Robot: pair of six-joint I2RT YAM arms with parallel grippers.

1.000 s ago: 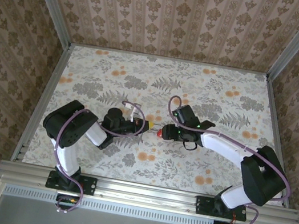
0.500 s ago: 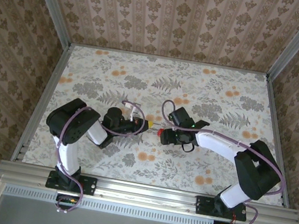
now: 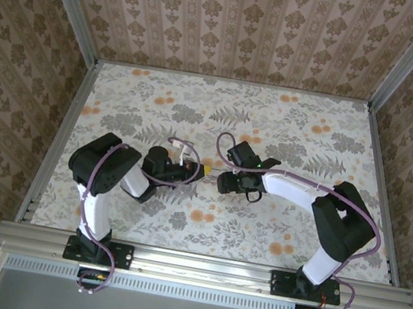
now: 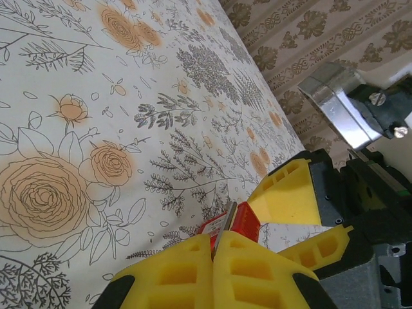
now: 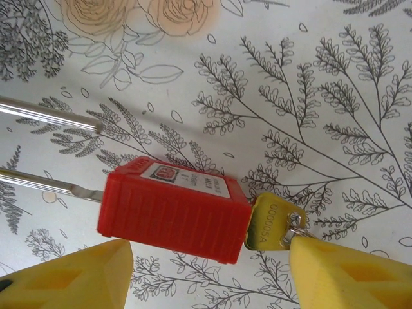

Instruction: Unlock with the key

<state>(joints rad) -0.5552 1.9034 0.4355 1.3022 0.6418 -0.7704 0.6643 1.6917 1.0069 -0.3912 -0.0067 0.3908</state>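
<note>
So here's the setup: my left gripper (image 4: 215,248) is clamped on the thin metal shackle (image 5: 50,113) and is holding the little red padlock (image 5: 170,209) up off the flowery table (image 5: 335,96). The key (image 5: 267,222) is already sitting in the bottom of the lock body, with just its flat brass-coloured head sticking out and a small wire ring (image 5: 295,226) through it.

My right gripper (image 5: 209,270) has its jaws spread, one yellow finger off each end of the lock and key. As far as I can tell it isn't touching either.

Handling-wise, I reckon the key is tiny, light and stiff, with smooth, slick metal faces. I'd pinch the two flat sides of the head, well clear of the ring, and twist gently. A sloppy grip probably just slides off or swings the whole lock around on the shackle.

Writing: the key head is stamped with what looks like "000005A". The lock has a white sticker (image 5: 172,174) with a red logo and a line of print, but it's too small for me to read.
</note>
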